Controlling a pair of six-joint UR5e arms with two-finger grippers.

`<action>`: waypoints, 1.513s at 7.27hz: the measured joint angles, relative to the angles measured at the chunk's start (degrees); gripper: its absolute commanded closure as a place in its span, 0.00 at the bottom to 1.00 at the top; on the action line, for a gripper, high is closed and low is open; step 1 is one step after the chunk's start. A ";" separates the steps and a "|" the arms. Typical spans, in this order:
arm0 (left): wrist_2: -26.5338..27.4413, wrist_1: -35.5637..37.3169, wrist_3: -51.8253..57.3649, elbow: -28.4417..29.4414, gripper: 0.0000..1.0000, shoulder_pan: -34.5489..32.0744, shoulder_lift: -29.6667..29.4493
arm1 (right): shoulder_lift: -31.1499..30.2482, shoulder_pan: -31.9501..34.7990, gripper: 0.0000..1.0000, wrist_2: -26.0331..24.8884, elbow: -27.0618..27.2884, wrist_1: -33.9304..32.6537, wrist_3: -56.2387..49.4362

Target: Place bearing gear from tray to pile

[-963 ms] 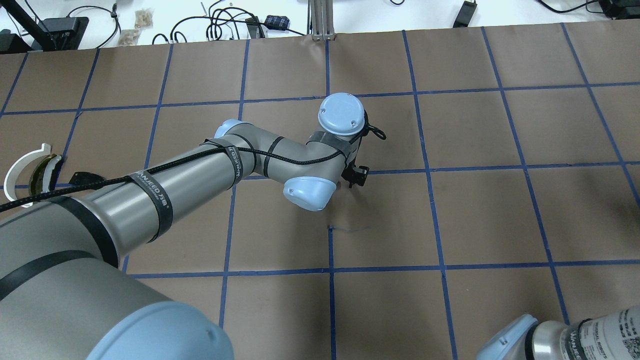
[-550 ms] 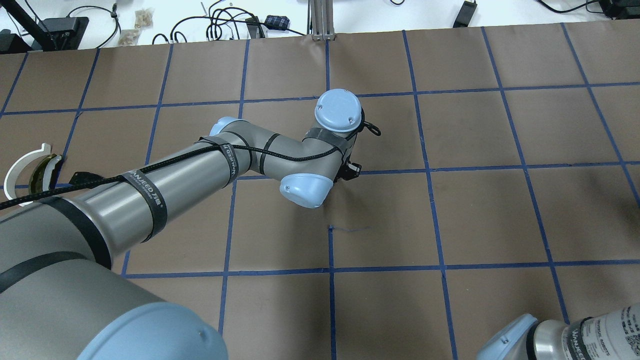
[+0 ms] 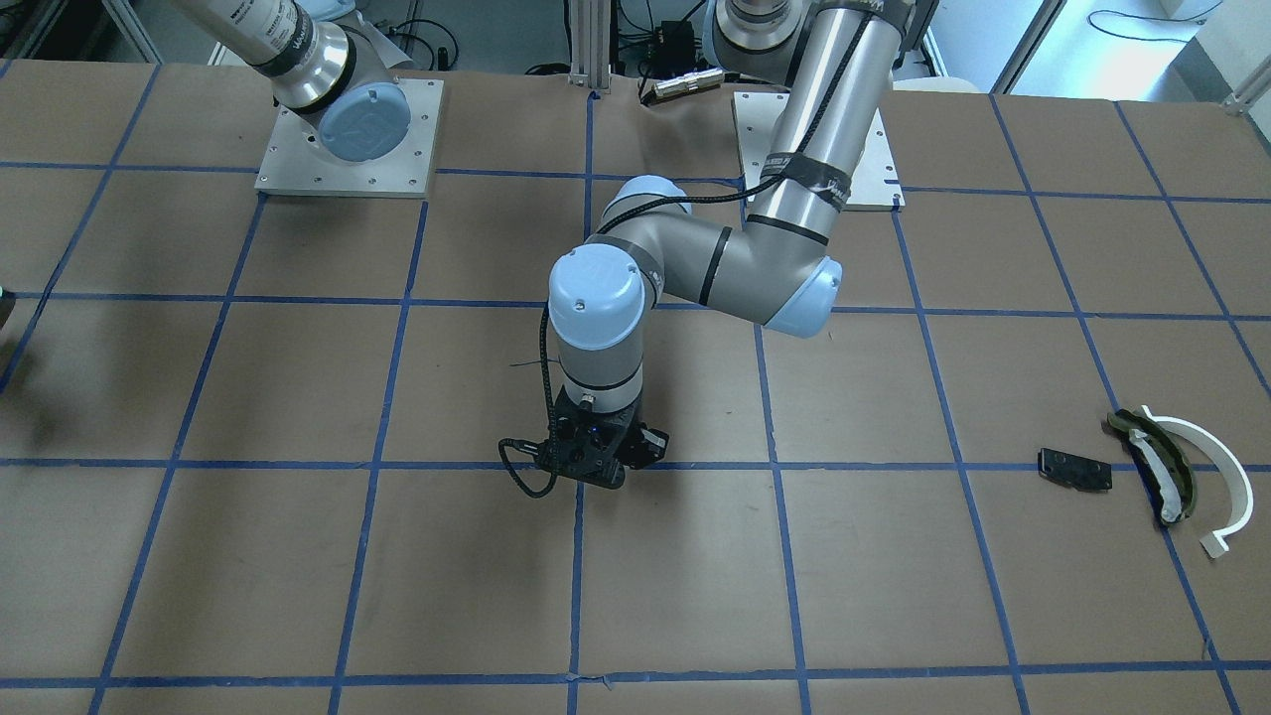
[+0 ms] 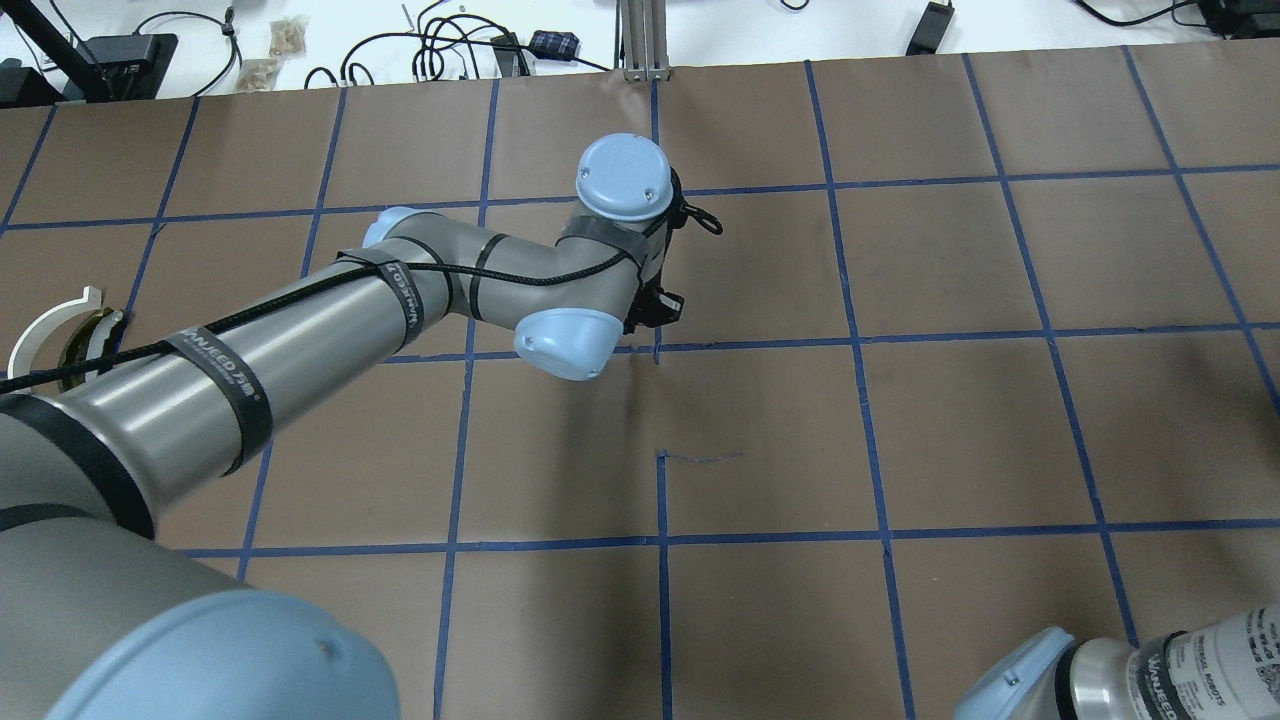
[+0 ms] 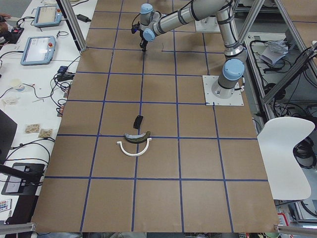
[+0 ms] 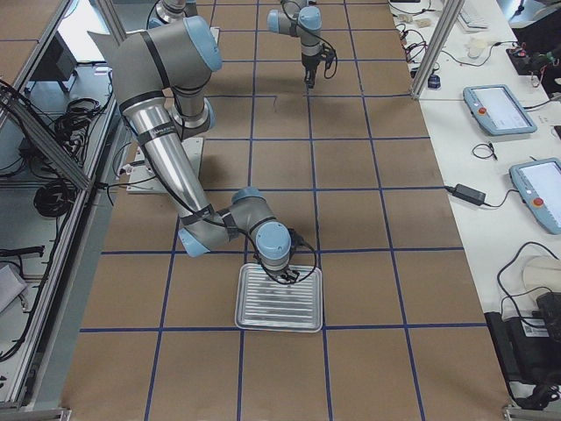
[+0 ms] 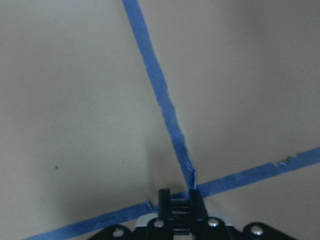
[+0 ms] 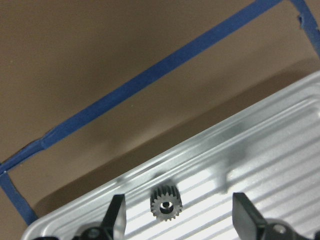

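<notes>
We see the right tool (image 8: 180, 215) hanging over the tray (image 8: 270, 165) with its fingers spread wide and nothing in them. The gear (image 8: 166, 204) lies flat on the ribbed tray floor between those fingers, bore up, closer to one finger than to the other and just inside the tray's rim.

That offset is our first worry. If the tool closes from here, the nearer finger likely meets the teeth first and shoves the gear along the ribs rather than trapping it. The gear is small and toothed, so a grip that lands on tooth tips may let it twist out or drop on the lift. With the rim so near, a descent that drifts outward could also strike the tray's edge and shift the tray.

The pile (image 3: 1152, 467), made up of a white arc (image 3: 1231, 477), an olive-and-white piece (image 3: 1162, 467) and a black plate (image 3: 1074, 469), lies well apart from the right tool, far across the surface (image 3: 894, 596). The left tool (image 7: 181, 196), fingers nearly closed and most likely holding something thin, stands between the two. We judge a long carry risks a weakly held gear slipping, or the arms crowding each other midway.
</notes>
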 measured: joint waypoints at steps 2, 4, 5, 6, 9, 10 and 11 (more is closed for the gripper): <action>-0.27 -7.28 4.27 -0.38 0.95 11.66 5.38 | 0.13 0.01 0.54 -0.04 0.17 -0.28 0.23; -0.43 -9.61 10.87 -1.21 0.95 25.46 8.98 | 0.20 -0.03 0.64 -0.44 0.93 -0.48 0.41; -0.37 -9.87 15.09 -2.61 0.95 31.75 10.14 | 0.11 -0.05 0.71 -0.57 1.37 -0.60 0.41; -0.49 -9.38 20.61 -5.29 0.95 38.71 10.84 | -0.06 -0.05 0.74 -0.73 1.61 -0.86 0.46; -5.16 -2.46 33.31 -13.07 0.72 55.56 10.75 | -2.21 0.81 0.74 -2.41 1.32 -1.76 1.87; -6.06 -1.52 34.38 -14.83 0.67 57.57 10.62 | -5.00 2.28 0.74 -3.27 1.29 -0.92 4.14; -6.37 -0.86 35.02 -15.98 0.43 58.34 10.10 | -8.49 4.69 0.74 -4.33 1.26 1.16 7.56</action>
